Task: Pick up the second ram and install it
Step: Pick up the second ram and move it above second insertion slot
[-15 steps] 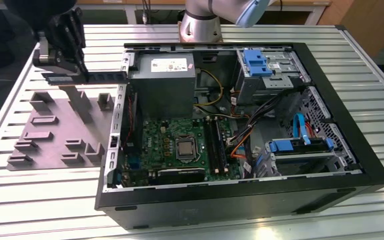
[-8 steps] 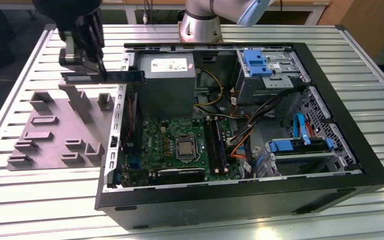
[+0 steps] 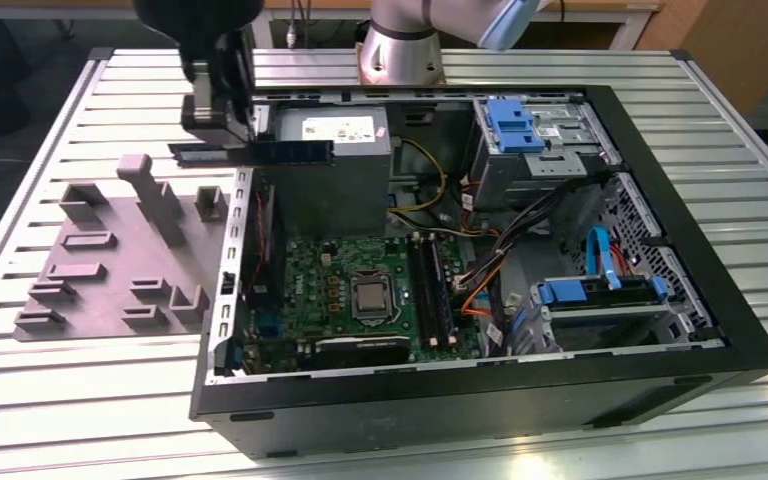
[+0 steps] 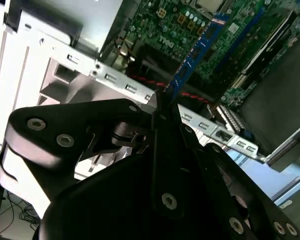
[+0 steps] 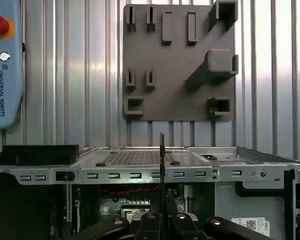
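The second ram (image 3: pixel 253 153) is a thin dark stick held level above the far left wall of the open computer case (image 3: pixel 491 390), in the exterior view. My gripper (image 3: pixel 228 138) is shut on it from above. In the second wrist view the ram (image 4: pixel 195 52) runs edge-on away from the gripper (image 4: pixel 160 107) toward the green motherboard (image 4: pixel 190 22). In the first wrist view the ram (image 5: pixel 161 165) shows as a thin upright line rising from the gripper (image 5: pixel 161 218) over the case wall. The black memory slots (image 3: pixel 431 290) lie on the motherboard (image 3: pixel 344 280), to the right of the processor socket.
A grey fixture plate (image 3: pixel 104 260) with raised holders lies on the ribbed table at the exterior view's left; it also shows in the first wrist view (image 5: pixel 180 60). A teach pendant (image 5: pixel 5 65) lies beside it. Inside the case are the power supply (image 3: pixel 331 160), cables and blue drive bays (image 3: pixel 598 290).
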`<state>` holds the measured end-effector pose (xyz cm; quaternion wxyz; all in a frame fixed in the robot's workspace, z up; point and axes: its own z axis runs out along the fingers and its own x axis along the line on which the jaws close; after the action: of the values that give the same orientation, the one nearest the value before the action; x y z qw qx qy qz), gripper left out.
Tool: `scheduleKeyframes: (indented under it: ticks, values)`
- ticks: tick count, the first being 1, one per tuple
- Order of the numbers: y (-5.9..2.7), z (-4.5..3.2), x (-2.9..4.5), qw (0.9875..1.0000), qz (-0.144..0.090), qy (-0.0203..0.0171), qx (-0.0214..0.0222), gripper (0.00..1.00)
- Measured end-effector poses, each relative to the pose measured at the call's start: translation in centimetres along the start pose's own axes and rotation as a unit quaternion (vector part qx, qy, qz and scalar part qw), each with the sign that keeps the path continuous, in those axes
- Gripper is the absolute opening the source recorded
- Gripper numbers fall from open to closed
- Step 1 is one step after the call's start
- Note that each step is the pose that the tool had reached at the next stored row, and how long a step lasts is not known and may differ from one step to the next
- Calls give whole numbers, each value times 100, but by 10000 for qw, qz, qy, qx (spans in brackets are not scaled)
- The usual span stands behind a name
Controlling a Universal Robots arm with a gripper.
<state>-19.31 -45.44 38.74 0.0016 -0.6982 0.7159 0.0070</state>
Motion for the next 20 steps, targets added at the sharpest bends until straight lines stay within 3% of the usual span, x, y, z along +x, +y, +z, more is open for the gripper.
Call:
scheduleKeyframes:
  ticks: [20]
  values:
    - [-910,-7,-23,10000,0,0,0,14]
